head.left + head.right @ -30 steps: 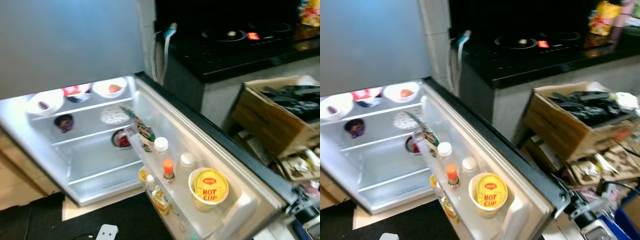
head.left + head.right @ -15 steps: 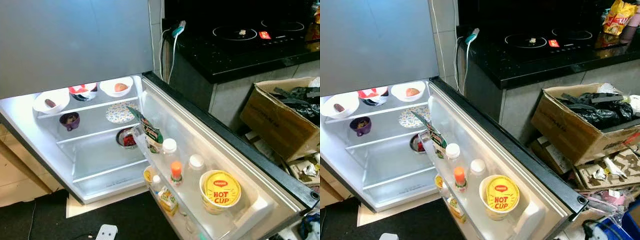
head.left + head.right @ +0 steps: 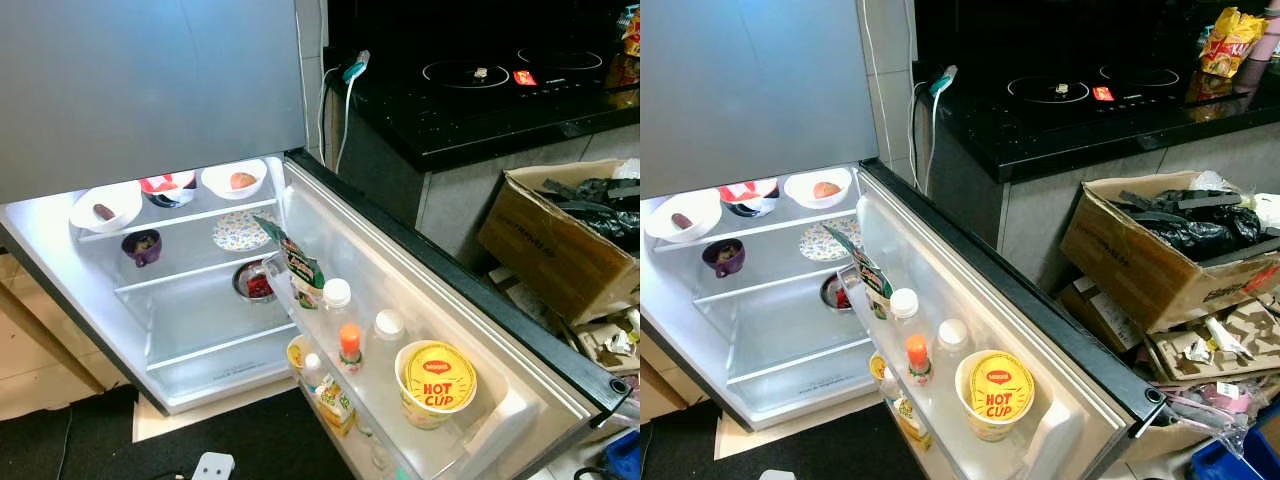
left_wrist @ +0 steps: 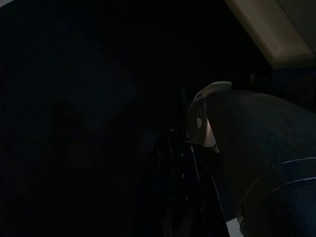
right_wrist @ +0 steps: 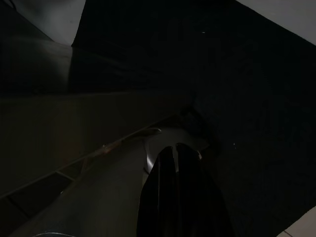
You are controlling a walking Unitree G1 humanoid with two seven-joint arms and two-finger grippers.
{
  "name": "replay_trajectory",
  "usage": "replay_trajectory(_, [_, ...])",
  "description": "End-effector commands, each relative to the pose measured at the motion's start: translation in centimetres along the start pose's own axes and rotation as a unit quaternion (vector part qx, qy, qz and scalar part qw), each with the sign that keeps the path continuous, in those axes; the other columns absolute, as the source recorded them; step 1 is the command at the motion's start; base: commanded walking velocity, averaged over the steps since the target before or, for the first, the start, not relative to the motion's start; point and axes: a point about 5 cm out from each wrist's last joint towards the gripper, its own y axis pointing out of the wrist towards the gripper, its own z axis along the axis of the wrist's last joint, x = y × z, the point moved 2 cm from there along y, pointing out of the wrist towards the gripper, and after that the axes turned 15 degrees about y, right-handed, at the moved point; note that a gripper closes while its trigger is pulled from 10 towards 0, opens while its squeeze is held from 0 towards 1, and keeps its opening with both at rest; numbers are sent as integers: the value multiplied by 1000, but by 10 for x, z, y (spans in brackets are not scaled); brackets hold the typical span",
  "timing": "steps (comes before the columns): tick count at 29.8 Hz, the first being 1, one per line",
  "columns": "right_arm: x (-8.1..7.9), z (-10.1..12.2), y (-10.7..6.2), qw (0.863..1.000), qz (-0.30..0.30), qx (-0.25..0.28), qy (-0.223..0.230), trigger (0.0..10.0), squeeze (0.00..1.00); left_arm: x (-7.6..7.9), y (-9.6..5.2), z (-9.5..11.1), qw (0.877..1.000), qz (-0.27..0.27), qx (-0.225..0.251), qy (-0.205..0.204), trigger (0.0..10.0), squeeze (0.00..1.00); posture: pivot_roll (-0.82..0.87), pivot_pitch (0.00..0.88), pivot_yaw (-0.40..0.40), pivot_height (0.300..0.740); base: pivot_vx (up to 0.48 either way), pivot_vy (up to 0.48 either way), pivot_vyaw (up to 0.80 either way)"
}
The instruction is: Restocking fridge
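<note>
The fridge stands open, its lit shelves (image 3: 200,300) on the left and its door (image 3: 480,330) swung out toward me. Shelves hold two white bowls (image 3: 105,208) (image 3: 235,180), a purple cup (image 3: 141,246), a patterned plate (image 3: 240,229) and a steel bowl (image 3: 253,283). The door rack carries a yellow Hot Cup noodle tub (image 3: 437,376), two white-capped bottles (image 3: 337,293), an orange-capped bottle (image 3: 349,342) and a snack packet (image 3: 297,268). My left gripper (image 4: 174,163) hangs idle in the dark. My right gripper (image 5: 176,168) also hangs idle, black fingers pressed together, holding nothing.
A black counter with an induction hob (image 3: 480,80) stands right of the fridge, a cable (image 3: 345,85) hanging at its corner. A cardboard box of black bags (image 3: 570,235) and paper clutter sit on the floor at right. A white part of me shows against the dark mat.
The head camera has swung and steadied, so the blur is gone and the scene sits slightly shifted. Nothing in the fridge or on its door has moved.
</note>
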Motion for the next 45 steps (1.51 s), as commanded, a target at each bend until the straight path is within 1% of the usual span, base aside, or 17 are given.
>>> replay_trajectory(1, [2, -3, 0, 1000, -7, -2, -6, 10000, 0, 11, -1, -13, 1000, -16, -26, 0, 10000, 0, -64, 58, -2, 740, 0, 0, 0])
replay_trajectory(9, [-2, 3, 1, 1000, -10, 4, -13, 10000, 0, 13, 0, -14, 999, -18, -27, -3, 10000, 0, -65, 57, -5, 740, 0, 0, 0])
replay_trajectory(14, [-2, 0, 2, 1000, -12, 1, -16, 10000, 0, 14, 0, -14, 999, -20, -27, -2, 10000, 0, -65, 57, -5, 740, -97, 0, 0])
replay_trajectory(22, [-1, -3, 2, 1000, -14, -6, -22, 10000, 0, 13, 0, -13, 999, -19, -27, 1, 10000, 0, -64, 54, -7, 740, -260, 0, 0])
replay_trajectory(31, [-4, -3, 3, 999, -13, -8, -28, 10000, 0, 12, 0, -13, 999, -20, -27, 3, 10000, 0, -64, 47, -8, 740, -273, 0, 0])
replay_trajectory(33, [-4, -3, 3, 999, -13, -8, -29, 10000, 0, 12, 0, -13, 999, -20, -27, 3, 10000, 0, -64, 47, -8, 740, -4, 0, 0])
replay_trajectory(45, [-3, -4, 3, 999, -14, -8, -28, 10000, 0, 12, 0, -13, 999, -20, -27, 2, 10000, 0, -65, 50, -6, 740, -282, 0, 0])
